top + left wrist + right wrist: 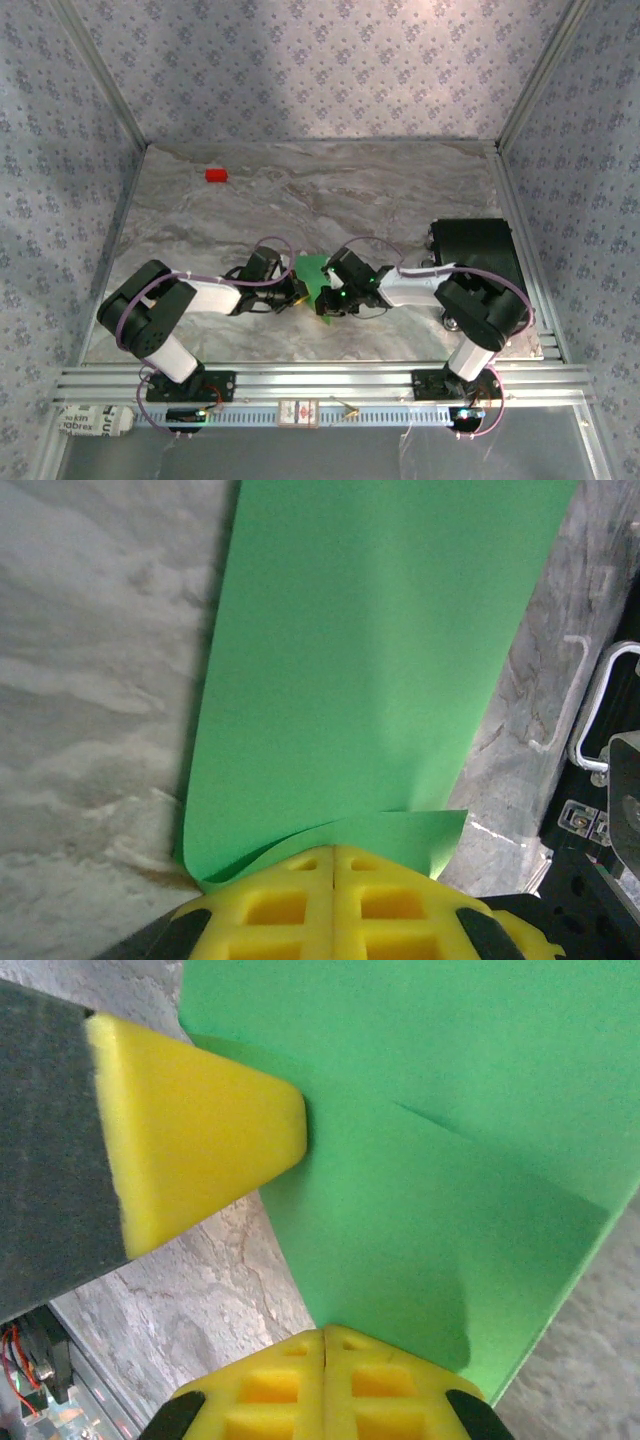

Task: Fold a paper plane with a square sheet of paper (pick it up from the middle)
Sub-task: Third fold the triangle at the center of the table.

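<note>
Pinching the square sheet of paper (310, 268) just toward six o'clock from the middle of the marble table (300, 190). Clamping fully closed with the left gripper (335, 855) on a curled, overlapped edge, and fully closed with the right gripper (325, 1338) on the sheet's three-o'clock side. Gripping so close together probably to raise the paper and steady one part while creasing another. Cannot tell the fold count: far edges cut off in both wrist views, pinch points masked by wrists from above.
</note>
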